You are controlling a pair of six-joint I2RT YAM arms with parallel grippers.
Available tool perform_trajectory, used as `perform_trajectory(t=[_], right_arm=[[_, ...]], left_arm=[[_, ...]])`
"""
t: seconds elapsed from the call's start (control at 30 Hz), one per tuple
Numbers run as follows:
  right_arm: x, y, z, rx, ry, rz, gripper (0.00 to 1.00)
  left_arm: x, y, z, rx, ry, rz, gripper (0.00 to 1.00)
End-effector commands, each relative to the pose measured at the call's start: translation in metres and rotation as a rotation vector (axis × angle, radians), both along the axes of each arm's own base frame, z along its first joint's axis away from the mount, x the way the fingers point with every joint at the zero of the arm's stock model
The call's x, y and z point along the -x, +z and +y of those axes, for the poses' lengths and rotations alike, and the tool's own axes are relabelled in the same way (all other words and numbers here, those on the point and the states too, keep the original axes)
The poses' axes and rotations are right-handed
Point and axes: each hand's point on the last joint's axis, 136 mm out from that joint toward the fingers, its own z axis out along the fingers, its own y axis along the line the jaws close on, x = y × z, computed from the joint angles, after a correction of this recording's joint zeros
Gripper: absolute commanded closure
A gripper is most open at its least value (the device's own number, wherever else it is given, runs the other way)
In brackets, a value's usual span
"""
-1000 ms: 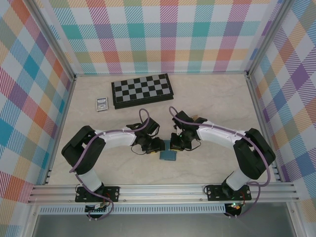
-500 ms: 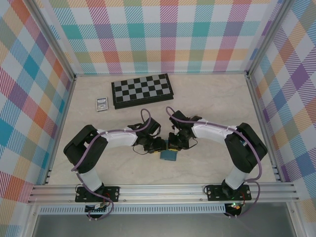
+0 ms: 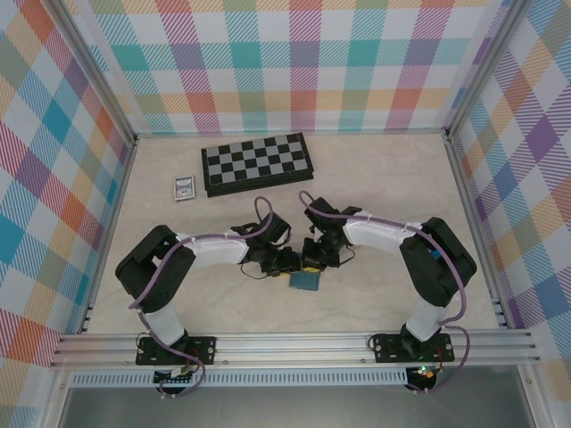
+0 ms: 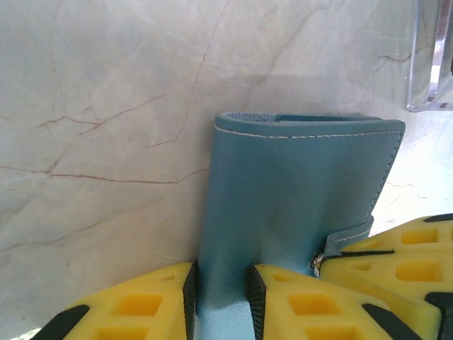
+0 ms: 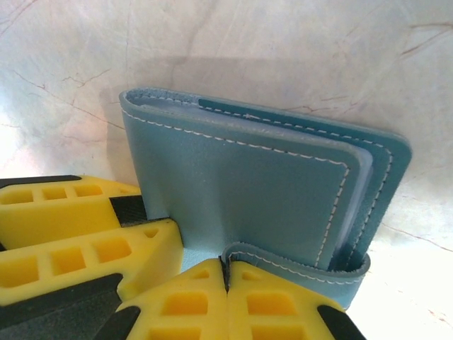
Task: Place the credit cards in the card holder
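Nearest the arm bases, on the near side of the chessboard (image 3: 257,164) and well apart from it, the teal card holder (image 3: 304,281) sits folded on the worktop (image 3: 384,187). The left tool (image 4: 219,287) grips the folded holder by its spine side and the right tool (image 5: 225,273) is pressed together on the thin outer flap edge, probably so the two can part the fold and bare the slots for cards. The stitched leather bears no readable brand, and farther off, just left of the chessboard, a small silver-framed rectangle (image 3: 184,187) has markings too small to read.
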Motion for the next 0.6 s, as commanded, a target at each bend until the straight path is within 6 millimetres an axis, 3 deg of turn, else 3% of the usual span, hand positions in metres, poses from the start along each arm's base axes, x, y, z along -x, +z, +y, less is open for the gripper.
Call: perform_trajectory(t=[0.0, 0.27, 0.33, 0.37, 0.43, 0.5, 0.57], right_arm=[[0.030, -0.043, -0.021, 0.105, -0.004, 0.104, 0.99], [0.048, -0.057, -0.040, 0.185, 0.014, 0.141, 1.00], [0.039, -0.048, -0.031, 0.139, 0.026, 0.095, 0.96], [0.034, -0.039, -0.023, 0.103, 0.036, 0.069, 0.94], [0.012, -0.003, -0.003, 0.007, 0.066, -0.045, 0.86], [-0.009, 0.039, 0.002, -0.034, 0.071, -0.188, 0.67], [-0.030, 0.080, -0.009, -0.021, 0.046, -0.349, 0.48]], left_arm=[[0.015, -0.031, -0.002, -0.051, -0.017, 0.012, 0.74], [0.015, -0.033, -0.002, -0.053, -0.010, 0.017, 0.75], [0.013, -0.028, -0.003, -0.045, -0.006, 0.003, 0.75], [0.012, -0.025, -0.001, -0.042, 0.001, -0.006, 0.74], [0.007, -0.014, 0.002, -0.047, 0.019, -0.048, 0.73], [0.000, 0.002, 0.008, -0.052, 0.041, -0.109, 0.70], [-0.008, 0.021, 0.016, -0.062, 0.068, -0.183, 0.67]])
